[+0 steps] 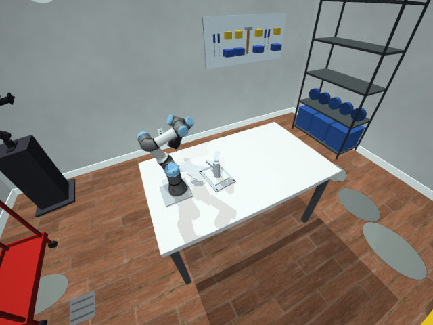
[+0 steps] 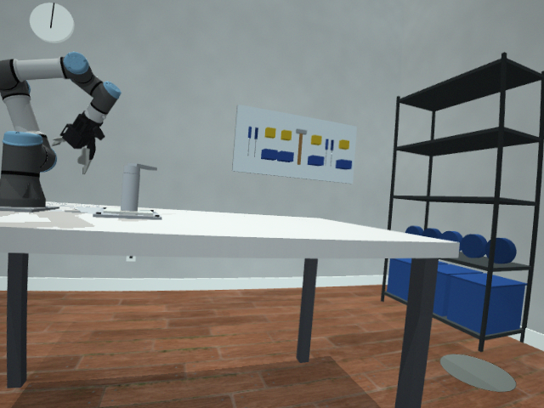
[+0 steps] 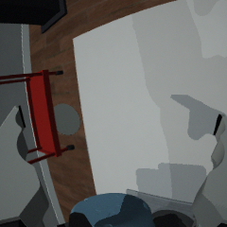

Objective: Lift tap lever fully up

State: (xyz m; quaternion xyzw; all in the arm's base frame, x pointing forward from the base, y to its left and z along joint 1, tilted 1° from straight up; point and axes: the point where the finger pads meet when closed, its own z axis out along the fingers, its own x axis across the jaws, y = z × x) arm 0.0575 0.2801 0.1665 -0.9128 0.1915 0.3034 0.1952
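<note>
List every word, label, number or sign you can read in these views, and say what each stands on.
None: no readable text in any view.
The wall board carries only tool and box shapes, no lettering.
The wall clock shows a single hand and no numerals.
The blue bins and the tap are unmarked.

Even, bright light; soft layered arm shadows on the white table (image 1: 265,154); bent edges in wrist view.
</note>
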